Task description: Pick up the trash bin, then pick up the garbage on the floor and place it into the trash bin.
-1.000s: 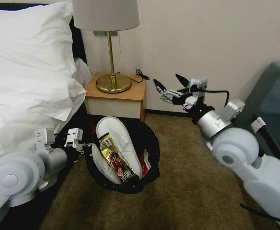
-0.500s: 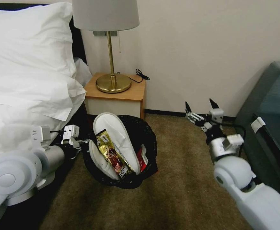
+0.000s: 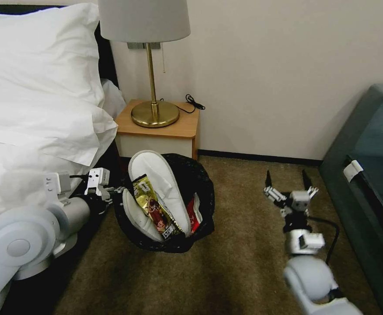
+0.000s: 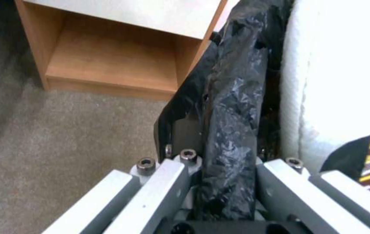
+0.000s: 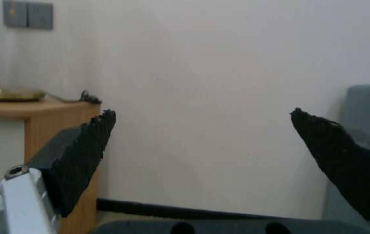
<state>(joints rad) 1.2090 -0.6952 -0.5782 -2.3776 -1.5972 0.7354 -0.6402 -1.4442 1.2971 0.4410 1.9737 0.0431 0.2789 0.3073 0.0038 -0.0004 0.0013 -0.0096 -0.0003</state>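
My left gripper (image 3: 113,194) was clamped on the rim of the trash bin (image 3: 200,192), the black bag liner pinched between its jaws. In the left wrist view the crinkled black plastic (image 4: 230,130) ran straight up between my two grey fingers (image 4: 167,185). The bin hung tilted, its mouth turned toward my head camera, just in front of a wooden nightstand (image 3: 161,131) that carried a brass lamp (image 3: 150,65). Inside lay a white slipper (image 3: 156,188), a gold and red wrapper (image 3: 154,212) resting on it, and something red (image 3: 193,216) at the bin's right side. A white bed (image 3: 34,96) stood at my left. My right gripper (image 3: 287,179) hovered well above the beige-brown carpet floor (image 3: 239,262), well apart from the bin, jaws spread wide and holding nothing, black fingertips (image 5: 85,156) pointing toward the pale wall (image 5: 202,97).
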